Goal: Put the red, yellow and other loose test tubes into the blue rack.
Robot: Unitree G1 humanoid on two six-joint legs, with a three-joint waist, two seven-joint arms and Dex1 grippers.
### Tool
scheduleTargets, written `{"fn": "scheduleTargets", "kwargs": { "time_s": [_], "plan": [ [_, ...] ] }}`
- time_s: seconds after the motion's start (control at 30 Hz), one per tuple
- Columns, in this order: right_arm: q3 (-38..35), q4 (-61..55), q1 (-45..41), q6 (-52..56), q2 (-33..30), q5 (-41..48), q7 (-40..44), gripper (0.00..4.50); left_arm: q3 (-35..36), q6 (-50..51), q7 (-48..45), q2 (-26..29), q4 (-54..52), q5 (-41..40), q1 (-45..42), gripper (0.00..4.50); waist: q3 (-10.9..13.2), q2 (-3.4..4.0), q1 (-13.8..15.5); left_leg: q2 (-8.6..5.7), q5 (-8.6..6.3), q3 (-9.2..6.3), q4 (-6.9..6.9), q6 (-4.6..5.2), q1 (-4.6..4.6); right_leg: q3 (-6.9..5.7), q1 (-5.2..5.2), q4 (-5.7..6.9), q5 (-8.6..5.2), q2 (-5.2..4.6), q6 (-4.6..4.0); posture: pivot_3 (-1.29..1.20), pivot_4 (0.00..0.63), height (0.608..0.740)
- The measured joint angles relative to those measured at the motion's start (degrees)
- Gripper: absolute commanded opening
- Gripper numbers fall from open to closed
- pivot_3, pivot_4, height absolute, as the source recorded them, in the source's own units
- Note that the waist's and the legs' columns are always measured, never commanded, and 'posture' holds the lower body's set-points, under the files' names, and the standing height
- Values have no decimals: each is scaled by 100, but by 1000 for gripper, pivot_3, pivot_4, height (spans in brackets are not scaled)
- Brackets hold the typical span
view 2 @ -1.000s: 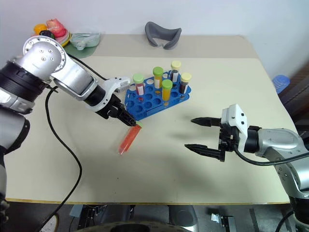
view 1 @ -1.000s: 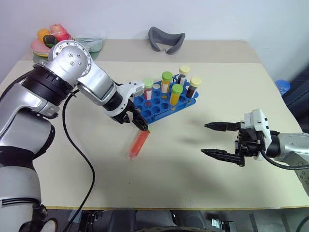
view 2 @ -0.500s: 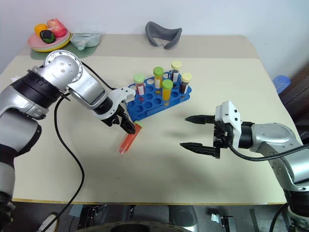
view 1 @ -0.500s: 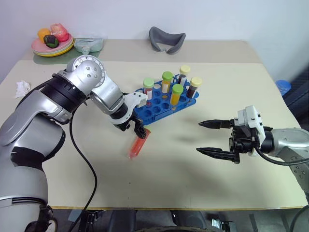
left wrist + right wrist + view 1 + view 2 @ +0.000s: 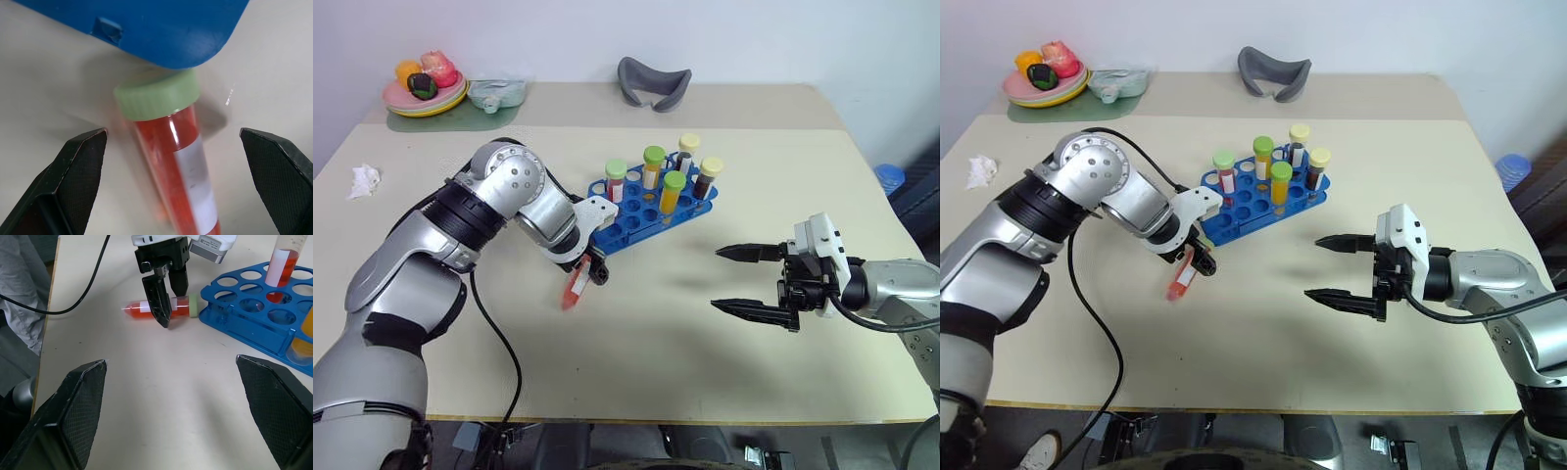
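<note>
My left hand (image 5: 588,275) hangs over the red tube (image 5: 575,286), pointing steeply down, its two fingers spread wide on either side of the tube and touching nothing. The tube lies flat on the worktop (image 5: 656,362), its pale green cap (image 5: 157,93) just beside the near corner of the rack (image 5: 636,221), its body running away from the rack toward me. In my judgement it is a light, rigid plastic tube, smooth and round, so it will roll or squirt out if I pinch it off centre; the paper label around its middle looks like the least slippery place, and I would close there, across the body, a little nearer the cap so the tip can swing down into a hole. It holds red liquid, so the cap should stay untouched. The rack already carries five capped tubes standing upright spread over its rows, with some of its near holes free. To the right of the rack, well apart from it, my right hand (image 5: 741,282) hovers above the worktop with fingers wide apart and empty.
</note>
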Motion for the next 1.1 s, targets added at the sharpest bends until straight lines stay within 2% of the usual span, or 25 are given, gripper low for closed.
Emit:
{"fn": "scheduleTargets", "kwargs": {
  "time_s": [0.13,0.17,0.2,0.37,0.4,0.73,0.93,1.1],
  "plan": [
    [0,0,-35,11,-2,3,0,4307,148,0,193,-49,164,-106,31,4448,0,0,0,0,0,-1,0,0,0,0,-1,1,0,0,0,0,150,740],
    [0,0,-50,12,-2,3,1,4307,192,0,290,-64,240,-169,34,3931,0,0,0,0,0,-1,0,0,0,0,-1,2,0,0,0,0,150,740],
    [0,0,-66,13,-2,3,1,4307,241,0,399,-70,289,-209,53,3692,0,0,0,0,0,-1,0,0,-1,0,-3,2,0,0,0,0,150,740],
    [2,0,-113,19,-2,3,3,4307,398,0,973,-100,490,-406,113,1248,0,0,-2,0,0,-1,-1,0,-3,0,-7,2,0,0,0,0,150,740],
    [2,0,-127,22,-2,3,3,4307,439,0,1052,-104,492,-457,130,911,0,0,-1,0,0,-1,-2,0,-4,0,-7,2,0,0,0,0,150,740],
    [18,1,-242,133,-2,3,-5,4307,526,0,1519,130,412,-1042,303,835,1,-1,-15,1,0,-1,-2,-1,-5,1,-14,5,0,0,0,0,150,740],
    [117,3,-446,179,2,2,-16,4307,616,0,1693,190,249,-1131,413,835,0,-1,-4,0,0,-1,-2,-1,-6,1,-13,4,0,-1,0,0,150,740],
    [144,8,-447,188,3,4,-7,4307,1123,-132,1909,422,-276,-1119,804,835,1,-1,-30,2,0,2,-4,-1,-7,6,-23,10,0,-1,0,0,150,740]
  ]
}}
